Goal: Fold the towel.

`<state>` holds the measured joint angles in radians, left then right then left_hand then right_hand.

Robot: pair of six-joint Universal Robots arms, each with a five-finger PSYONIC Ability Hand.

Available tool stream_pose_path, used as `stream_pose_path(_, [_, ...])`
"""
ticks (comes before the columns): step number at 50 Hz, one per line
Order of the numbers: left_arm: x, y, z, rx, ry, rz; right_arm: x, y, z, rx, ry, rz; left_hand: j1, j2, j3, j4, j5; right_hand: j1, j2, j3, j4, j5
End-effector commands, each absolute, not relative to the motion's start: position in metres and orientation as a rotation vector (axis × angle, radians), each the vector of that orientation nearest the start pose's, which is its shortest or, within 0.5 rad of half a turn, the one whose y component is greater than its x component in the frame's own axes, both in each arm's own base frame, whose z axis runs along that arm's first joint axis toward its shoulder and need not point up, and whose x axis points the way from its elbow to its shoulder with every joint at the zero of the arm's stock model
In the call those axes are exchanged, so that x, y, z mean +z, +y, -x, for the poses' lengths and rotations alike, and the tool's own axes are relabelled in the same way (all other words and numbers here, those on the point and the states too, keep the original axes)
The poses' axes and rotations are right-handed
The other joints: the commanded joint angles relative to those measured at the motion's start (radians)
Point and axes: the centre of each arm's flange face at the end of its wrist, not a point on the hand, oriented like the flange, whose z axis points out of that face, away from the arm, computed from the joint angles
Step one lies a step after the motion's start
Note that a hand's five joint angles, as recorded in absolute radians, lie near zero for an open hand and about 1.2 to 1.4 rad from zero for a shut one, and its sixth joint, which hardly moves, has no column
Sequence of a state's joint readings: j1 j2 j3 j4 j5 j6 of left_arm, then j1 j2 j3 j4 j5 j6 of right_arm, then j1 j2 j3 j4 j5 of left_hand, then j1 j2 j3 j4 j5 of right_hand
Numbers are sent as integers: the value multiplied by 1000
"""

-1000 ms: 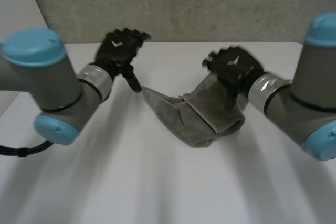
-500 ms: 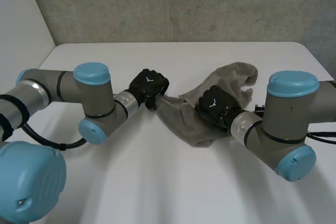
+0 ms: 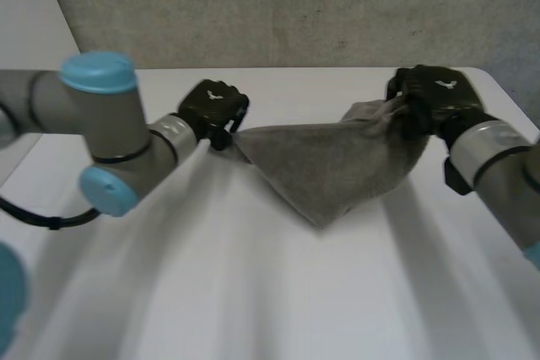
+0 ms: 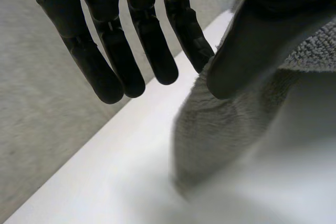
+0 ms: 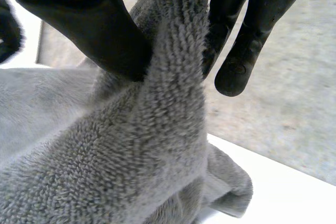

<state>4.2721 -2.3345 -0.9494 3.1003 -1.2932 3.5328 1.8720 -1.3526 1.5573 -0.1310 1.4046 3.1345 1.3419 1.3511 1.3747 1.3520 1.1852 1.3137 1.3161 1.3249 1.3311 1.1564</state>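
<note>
So compared to half a second back, the hands are way further apart now. The towel (image 3: 325, 166) was bunched in a lump between them, with the right hand (image 3: 434, 99) sitting low on the middle of it. Now that hand is up at the far right corner of the table (image 3: 278, 292), and the cloth is pulled out into a wide sheet between the two hands. The left hand (image 3: 213, 105) has shifted a bit to the left too.

The towel's top edge runs nearly straight from one hand to the other. The rest sags down to a point that seems to reach the tabletop around the middle, though I can't tell if it really touches.

In the left wrist view, the thumb (image 4: 247, 51) is pressed onto the towel's (image 4: 220, 135) corner against the nearest finger, while the other fingers stick out straight and slightly spread.

In the right wrist view, the thumb (image 5: 89, 30) and fingers (image 5: 226, 19) are clamped on a bunched ridge of the towel (image 5: 131, 156), which hangs below the palm in thick folds.

Around it there's just the white table and the grey wall (image 3: 278, 6) behind. Nothing sits between the hands but the cloth.
</note>
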Motion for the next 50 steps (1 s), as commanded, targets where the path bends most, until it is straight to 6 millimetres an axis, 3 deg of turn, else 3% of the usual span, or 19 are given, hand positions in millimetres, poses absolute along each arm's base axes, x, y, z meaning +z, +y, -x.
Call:
stream_pose_path(1, [236, -309, 293, -2205, 2297, -1179, 271, -268, -223, -1919, 2054, 440, 54, 45, 22, 44, 37, 83, 80, 71, 65, 65])
stream_pose_path(7, [282, -271, 266, -2394, 2215, -1039, 305, -240, -219, -1914, 1988, 472, 54, 45, 22, 44, 37, 83, 80, 71, 65, 65])
stream_pose_path(8, [282, -271, 266, -2394, 2215, -1039, 310, -234, -221, -1898, 1972, 502, 54, 45, 22, 44, 37, 83, 80, 71, 65, 65])
stream_pose_path(10, [298, -258, 253, -2479, 2157, -963, 310, -230, -222, -1863, 1971, 532, 54, 45, 22, 44, 37, 83, 80, 71, 65, 65])
stream_pose_path(14, [296, -247, 245, -2514, 2151, -938, 306, -225, -224, -1793, 1986, 568, 54, 45, 22, 44, 37, 83, 80, 71, 65, 65])
stream_pose_path(16, [274, -237, 243, -2467, 2218, -974, 288, -228, -225, -1721, 2043, 573, 54, 45, 22, 44, 37, 83, 80, 71, 65, 65])
stream_pose_path(17, [274, -237, 243, -2467, 2219, -975, 288, -228, -225, -1720, 2044, 573, 54, 45, 22, 44, 37, 83, 80, 71, 65, 65])
stream_pose_path(18, [261, -232, 242, -2424, 2270, -996, 268, -231, -226, -1652, 2105, 586, 54, 45, 22, 44, 37, 83, 80, 71, 65, 65])
stream_pose_path(19, [261, -232, 242, -2424, 2270, -996, 251, -231, -229, -1594, 2154, 626, 54, 45, 22, 44, 37, 83, 80, 71, 65, 65])
stream_pose_path(20, [248, -227, 241, -2380, 2319, -1016, 251, -231, -229, -1594, 2155, 627, 54, 45, 22, 44, 37, 83, 80, 71, 65, 65])
stream_pose_path(22, [236, -222, 241, -2340, 2366, -1032, 222, -229, -229, -1517, 2246, 761, -4, -13, -37, -14, -22, 72, 70, 61, 55, 55])
stream_pose_path(23, [225, -218, 241, -2311, 2398, -1049, 222, -229, -229, -1517, 2246, 762, -530, -539, -563, -540, -548, 72, 69, 61, 54, 55])
stream_pose_path(24, [216, -214, 243, -2287, 2424, -1070, 211, -228, -227, -1503, 2279, 839, -884, -893, -917, -894, -902, 75, 72, 64, 57, 58])
stream_pose_path(27, [203, -215, 246, -2266, 2453, -1079, 196, -221, -223, -1470, 2311, 936, -1019, -1029, -1052, -1030, -1037, 83, 80, 71, 65, 65])
stream_pose_path(30, [199, -216, 250, -2272, 2462, -1084, 194, -217, -223, -1474, 2305, 931, -1058, -1067, -1091, -1068, -1076, 83, 80, 71, 65, 65])
stream_pose_path(38, [166, -209, 299, -2216, 2540, -1316, 209, -214, -222, -1548, 2232, 783, -1084, -1094, -1117, -1094, -1102, 83, 80, 71, 65, 65])
stream_pose_path(42, [156, -212, 311, -2194, 2580, -1342, 208, -213, -219, -1555, 2229, 743, -1081, -1091, -1114, -1092, -1099, 83, 80, 71, 65, 65])
stream_pose_path(49, [127, -215, 334, -2119, 2665, -1389, 213, -215, -215, -1637, 2199, 714, -1017, -1026, -1050, -1027, -1035, 83, 80, 71, 65, 65])
stream_pose_path(50, [122, -218, 336, -2095, 2675, -1375, 213, -215, -215, -1638, 2199, 714, -918, -927, -951, -928, -936, 83, 80, 71, 65, 65])
